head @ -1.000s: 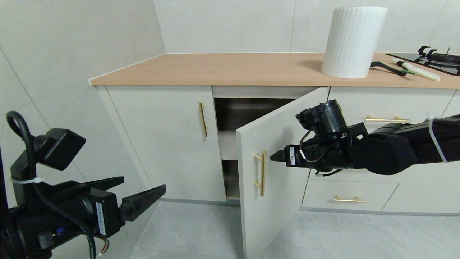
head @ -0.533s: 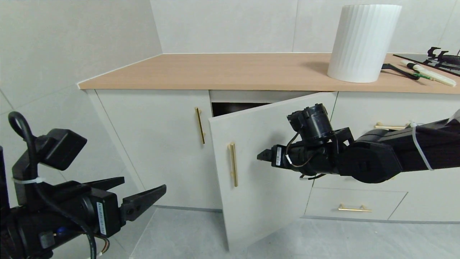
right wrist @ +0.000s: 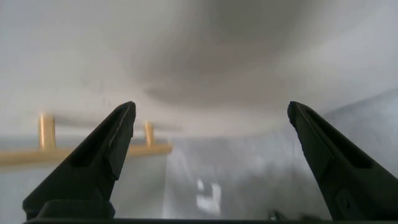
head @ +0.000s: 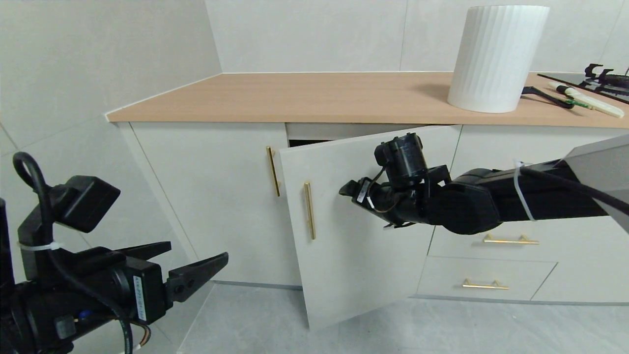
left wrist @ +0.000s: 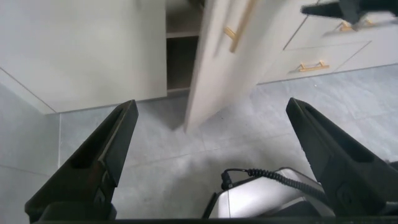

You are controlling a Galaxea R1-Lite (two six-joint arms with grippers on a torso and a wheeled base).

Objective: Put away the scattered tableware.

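Brass handle [head: 308, 210] upright on door [head: 363, 265]

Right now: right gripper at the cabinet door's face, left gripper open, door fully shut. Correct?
Not fully shut: the cabinet door is ajar, with a dark gap showing along its top edge in the head view. The right gripper is at the door's face; the left gripper is open.

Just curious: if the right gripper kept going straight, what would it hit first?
Most likely the white face of the ajar cabinet door, beside its gold handle; the right gripper looks nearly against it.
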